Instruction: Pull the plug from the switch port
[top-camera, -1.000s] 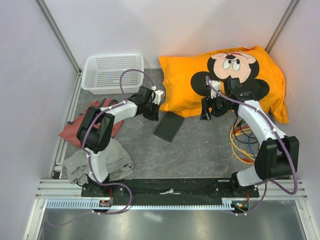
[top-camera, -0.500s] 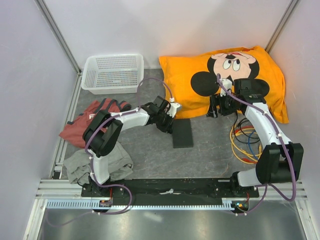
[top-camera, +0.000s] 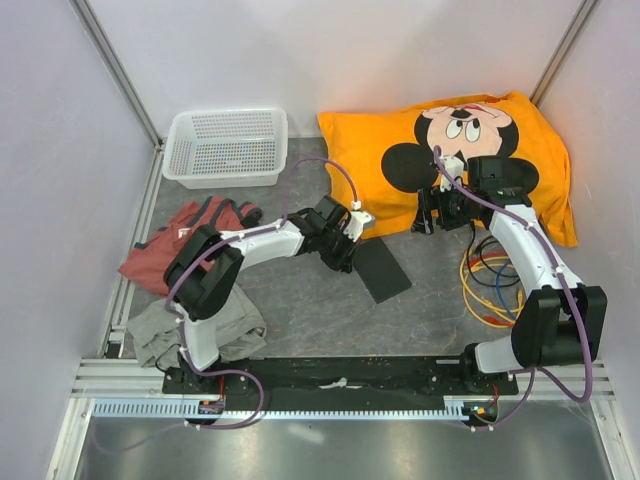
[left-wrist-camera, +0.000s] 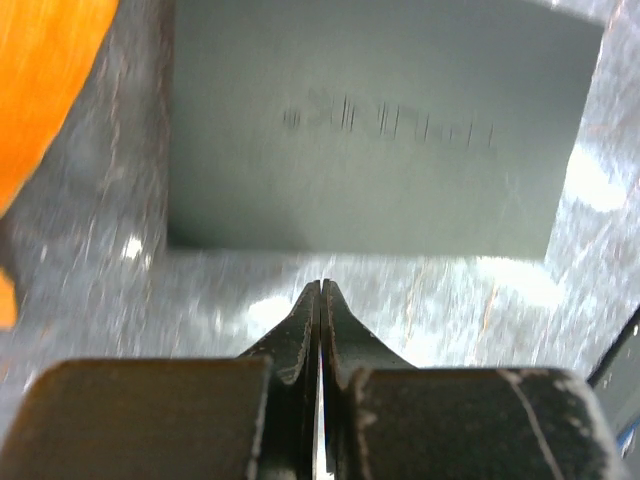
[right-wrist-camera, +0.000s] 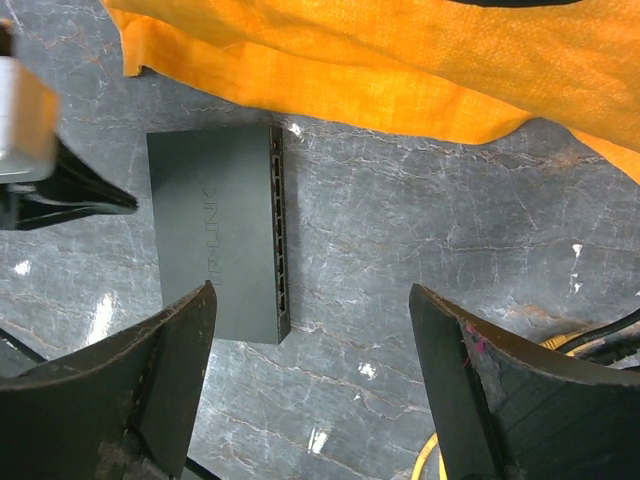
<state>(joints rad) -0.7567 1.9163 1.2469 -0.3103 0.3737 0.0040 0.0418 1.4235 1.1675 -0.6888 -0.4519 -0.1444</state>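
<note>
The switch (top-camera: 380, 268) is a flat matte black box lying askew on the grey marble table, just below the orange pillow. In the left wrist view the switch (left-wrist-camera: 370, 130) fills the top, and my left gripper (left-wrist-camera: 320, 285) is shut and empty, its tips a short way from the box's near long edge. From above, the left gripper (top-camera: 347, 258) sits at the switch's left end. My right gripper (top-camera: 428, 218) hovers open at the pillow's lower edge, right of the switch. Its view shows the switch (right-wrist-camera: 215, 230) and its port row (right-wrist-camera: 280, 230) beyond the right gripper (right-wrist-camera: 310, 292). The plug is out of view.
An orange cartoon pillow (top-camera: 450, 160) lies at the back right and a white basket (top-camera: 225, 145) at the back left. Red cloth (top-camera: 190, 235) and grey cloth (top-camera: 195, 325) lie by the left arm. Yellow, blue and orange cables (top-camera: 487, 285) coil at the right. A black rail (top-camera: 340, 375) runs along the front.
My left arm has swept right with its shut gripper, and the switch has slid right and turned. The right gripper shifted a little to the right and opened slightly wider.
</note>
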